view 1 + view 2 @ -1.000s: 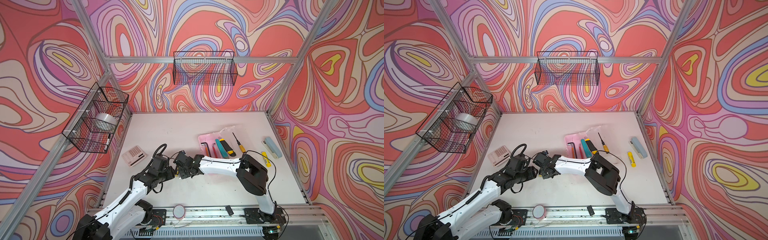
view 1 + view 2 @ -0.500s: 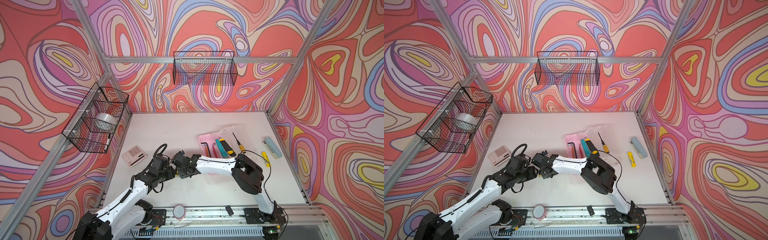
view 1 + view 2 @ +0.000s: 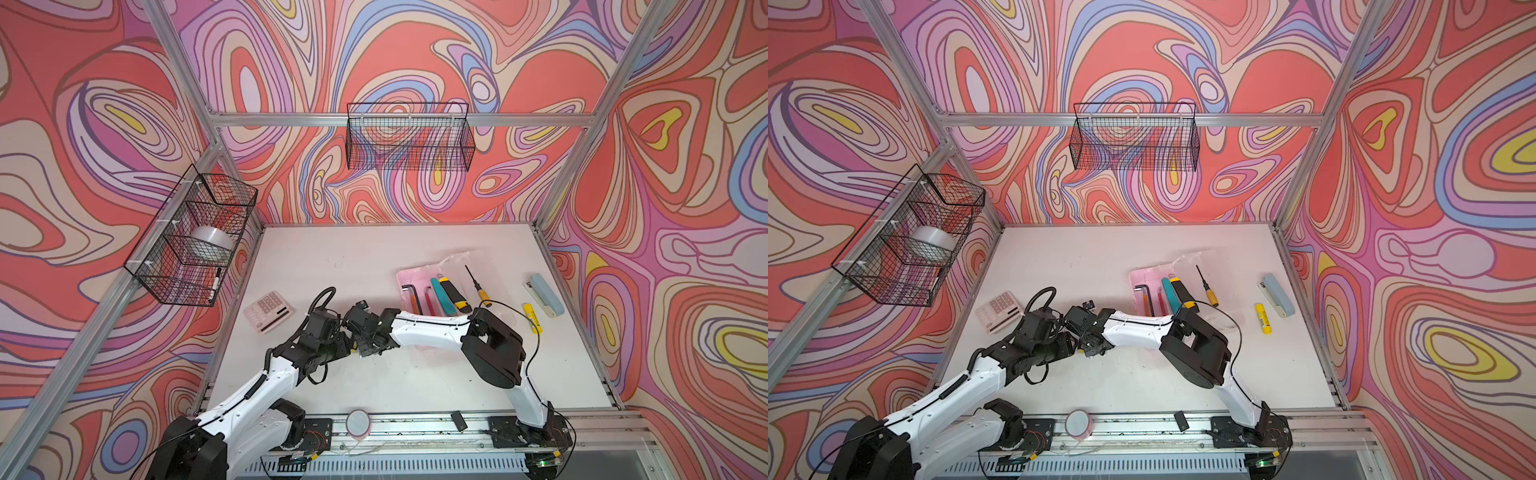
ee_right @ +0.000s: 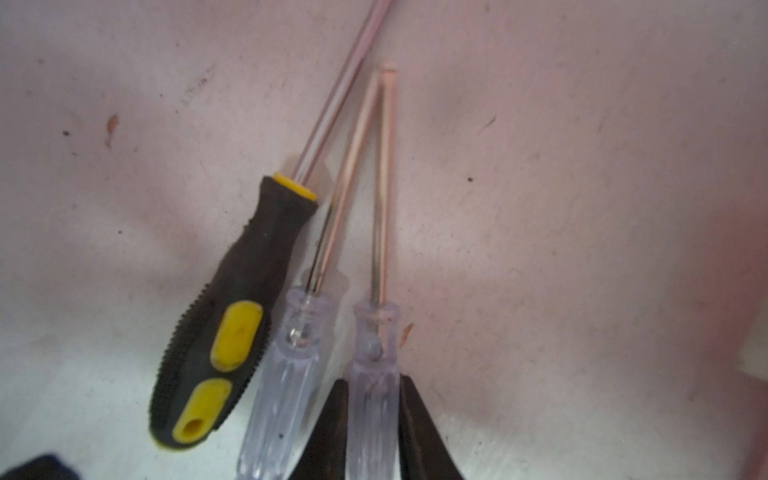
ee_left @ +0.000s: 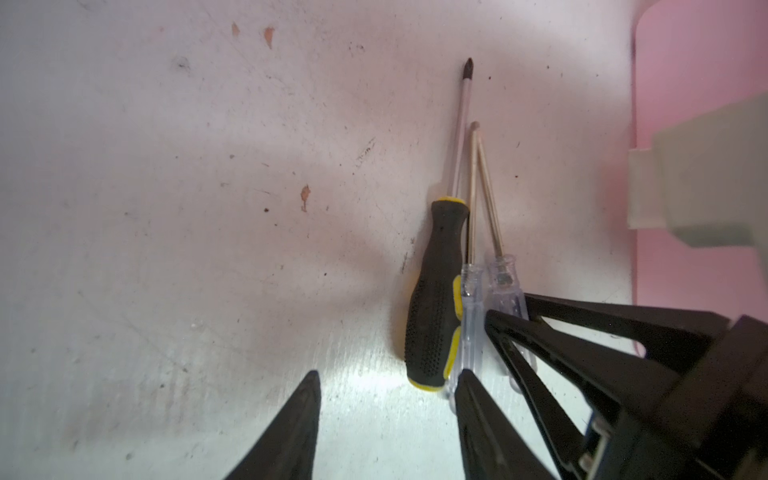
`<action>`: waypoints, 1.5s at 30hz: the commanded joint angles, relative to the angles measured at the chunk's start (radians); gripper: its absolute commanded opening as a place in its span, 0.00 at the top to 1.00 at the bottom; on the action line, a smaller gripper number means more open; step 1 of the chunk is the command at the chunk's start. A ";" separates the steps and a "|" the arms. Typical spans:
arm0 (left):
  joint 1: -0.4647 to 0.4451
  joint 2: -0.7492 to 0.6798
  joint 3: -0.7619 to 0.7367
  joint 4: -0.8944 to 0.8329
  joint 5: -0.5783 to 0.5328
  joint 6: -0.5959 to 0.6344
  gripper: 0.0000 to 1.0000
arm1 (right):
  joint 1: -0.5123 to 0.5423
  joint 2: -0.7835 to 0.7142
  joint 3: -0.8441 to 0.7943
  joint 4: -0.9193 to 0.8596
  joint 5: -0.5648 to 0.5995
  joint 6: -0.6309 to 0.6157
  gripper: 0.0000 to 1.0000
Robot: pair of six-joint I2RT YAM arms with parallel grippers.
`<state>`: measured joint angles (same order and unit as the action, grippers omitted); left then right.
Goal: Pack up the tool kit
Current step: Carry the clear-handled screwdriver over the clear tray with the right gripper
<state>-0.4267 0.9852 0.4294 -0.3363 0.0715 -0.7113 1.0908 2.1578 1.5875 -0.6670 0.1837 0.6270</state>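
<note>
The tool kit (image 3: pixel 405 279) is a pale pink case lying open at the table's middle right, holding hex keys (image 3: pixel 413 297), a teal tool (image 3: pixel 441 297) and a black-yellow utility knife (image 3: pixel 455 297). A yellow-handled screwdriver (image 3: pixel 478 286) lies on its clear lid. Left of the case, three screwdrivers lie side by side under both grippers. My right gripper (image 4: pixel 373 384) is shut on one clear-handled screwdriver (image 4: pixel 376 332). Beside it lie a second clear one (image 4: pixel 291 365) and a black-yellow one (image 4: pixel 232 316). My left gripper (image 5: pixel 389 374) stands open just left of the black-yellow handle (image 5: pixel 436 299), holding nothing.
A pink calculator (image 3: pixel 268 311) lies at the left. A grey-blue bar (image 3: pixel 546 293) and a yellow marker (image 3: pixel 532 318) lie at the right edge. Wire baskets hang on the left wall (image 3: pixel 191 237) and back wall (image 3: pixel 409 137). A round pink disc (image 3: pixel 358 423) sits on the front rail.
My right gripper has closed onto the clear-handled screwdriver and its arm has shifted slightly left. The left arm has hardly moved.
</note>
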 commanded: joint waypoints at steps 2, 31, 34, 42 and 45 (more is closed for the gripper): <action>-0.005 0.015 -0.008 0.022 -0.001 -0.014 0.47 | 0.005 -0.024 -0.008 -0.026 0.023 -0.008 0.91; -0.005 0.133 0.061 0.115 0.020 0.010 0.48 | -0.374 -0.717 -0.236 -0.306 0.279 -0.223 1.00; -0.004 0.137 0.061 0.117 0.021 0.011 0.48 | -0.460 -0.732 -0.258 -0.285 0.278 -0.286 1.00; -0.003 0.126 0.052 0.117 0.014 0.016 0.48 | -0.565 -0.669 -0.309 -0.225 0.281 -0.355 1.00; -0.003 0.113 0.048 0.111 0.003 0.018 0.48 | -0.579 -0.657 -0.323 -0.213 0.276 -0.376 1.00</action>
<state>-0.4267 1.1141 0.4644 -0.2272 0.0879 -0.7067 0.5232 1.4929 1.2778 -0.9115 0.4477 0.2920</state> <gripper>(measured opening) 0.516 0.165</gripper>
